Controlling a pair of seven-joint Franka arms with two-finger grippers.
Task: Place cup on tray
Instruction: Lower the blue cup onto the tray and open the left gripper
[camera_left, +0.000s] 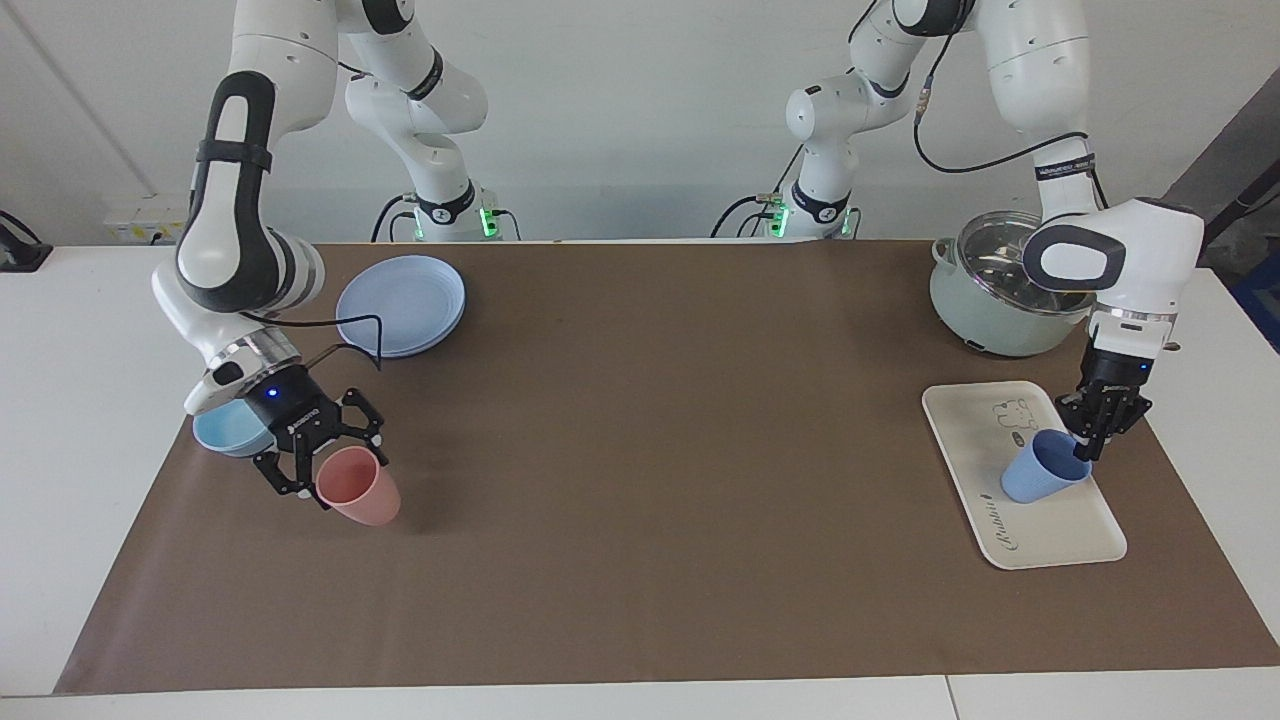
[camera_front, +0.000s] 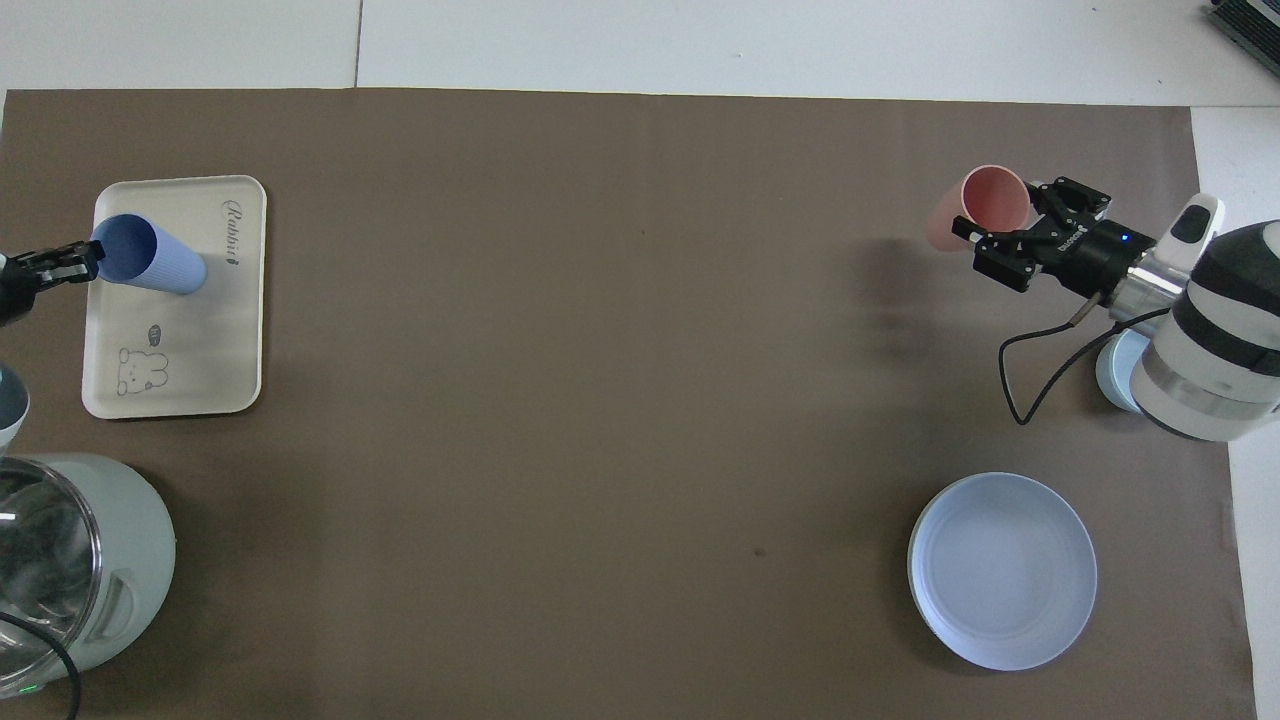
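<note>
cup (camera_left: 1040, 473) periwinkle | tray (camera_left: 1050, 525) cream, bear drawing | mat (camera_left: 650, 450) brown | plate (camera_left: 400, 292) lilac-blue

The cream tray (camera_front: 240, 330) carries the cursive word "Rabbit" (camera_front: 232, 231) along one long side (with a small bear drawing at the opposite end). Printing on the left arm's wrist band (camera_left: 1062, 167) is too small to read.

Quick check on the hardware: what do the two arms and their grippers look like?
Both arms are glossy white with dark grey joint panels. Each ends in a black linkage-type gripper, the left gripper and the right gripper; a blue light shows on the right one's body. Black cables trail along both arms.
</note>
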